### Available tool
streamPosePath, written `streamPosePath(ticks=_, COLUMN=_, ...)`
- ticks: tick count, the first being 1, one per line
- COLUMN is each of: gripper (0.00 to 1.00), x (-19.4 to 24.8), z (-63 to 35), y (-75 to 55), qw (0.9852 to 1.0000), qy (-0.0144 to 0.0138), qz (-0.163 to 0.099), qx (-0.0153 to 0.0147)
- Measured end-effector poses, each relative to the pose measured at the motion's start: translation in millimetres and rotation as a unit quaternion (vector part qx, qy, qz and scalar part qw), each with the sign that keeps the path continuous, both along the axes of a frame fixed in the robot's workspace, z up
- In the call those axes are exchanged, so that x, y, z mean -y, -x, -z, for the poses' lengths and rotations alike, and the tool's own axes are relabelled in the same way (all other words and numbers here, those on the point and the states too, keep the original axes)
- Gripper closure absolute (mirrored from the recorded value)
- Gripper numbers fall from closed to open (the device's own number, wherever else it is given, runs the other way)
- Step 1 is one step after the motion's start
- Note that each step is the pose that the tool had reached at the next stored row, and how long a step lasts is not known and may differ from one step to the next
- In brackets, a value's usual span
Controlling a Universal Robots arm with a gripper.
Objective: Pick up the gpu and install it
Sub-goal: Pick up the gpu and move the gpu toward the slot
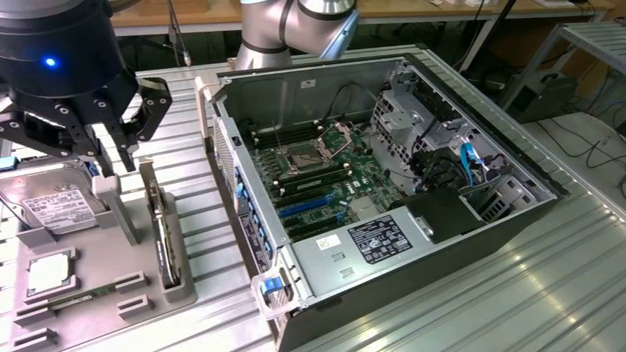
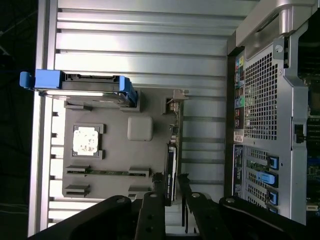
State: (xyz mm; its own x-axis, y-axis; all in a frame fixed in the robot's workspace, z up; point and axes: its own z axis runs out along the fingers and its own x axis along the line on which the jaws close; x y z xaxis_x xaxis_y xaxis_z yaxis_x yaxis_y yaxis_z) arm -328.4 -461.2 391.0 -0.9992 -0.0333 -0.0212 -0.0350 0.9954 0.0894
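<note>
The gpu [image 1: 163, 229] stands on its edge in a slot of the grey holder tray [image 1: 102, 282], a thin dark card with a silvery bracket end. In the wrist view the gpu [image 2: 171, 162] is seen edge-on, with one dark fingertip [image 2: 157, 184] on each side of its near end. My gripper [image 1: 117, 167] hangs nearly closed above the tray at the exterior view's left, holding nothing. The open computer case [image 1: 391, 183] lies to the right of the tray, and its motherboard shows blue expansion slots [image 1: 305, 210].
On the holder tray [image 2: 120, 155] also sit a silver hard drive [image 1: 51, 205] in a blue carrier [image 2: 80, 85], a square processor chip [image 2: 87, 140] and a narrow memory strip [image 2: 107, 171]. The case's perforated rear panel [image 2: 260, 95] stands close beside the tray. Everything rests on a ribbed metal table [image 1: 509, 293].
</note>
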Motion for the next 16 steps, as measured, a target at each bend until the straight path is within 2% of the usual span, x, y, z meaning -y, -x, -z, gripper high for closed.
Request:
streamPosePath(ticks=4, gripper=0.52, x=0.0, z=0.0, y=0.0, qw=1.0000, qy=0.0000, qz=0.000, qx=0.0000)
streamPosePath(ticks=5, gripper=0.52, x=0.0, z=0.0, y=0.0, qw=1.0000, qy=0.0000, qz=0.000, qx=0.0000)
streamPosePath(ticks=7, gripper=0.40, x=0.0, z=0.0, y=0.0, qw=1.0000, qy=0.0000, qz=0.000, qx=0.0000)
streamPosePath(ticks=8, gripper=0.40, x=0.0, z=0.0, y=0.0, qw=1.0000, qy=0.0000, qz=0.000, qx=0.0000)
streamPosePath(ticks=9, gripper=0.34, x=0.2, z=0.0, y=0.0, qw=1.0000, qy=0.0000, qz=-0.001, qx=0.0000)
streamPosePath(ticks=13, gripper=0.34, x=4.9, z=3.7, y=-0.2, qw=1.0000, qy=0.0000, qz=-0.004, qx=-0.0001)
streamPosePath(ticks=16, gripper=0.34, x=5.7, z=9.2, y=-0.9, qw=1.0000, qy=0.0001, qz=-0.004, qx=-0.0001)
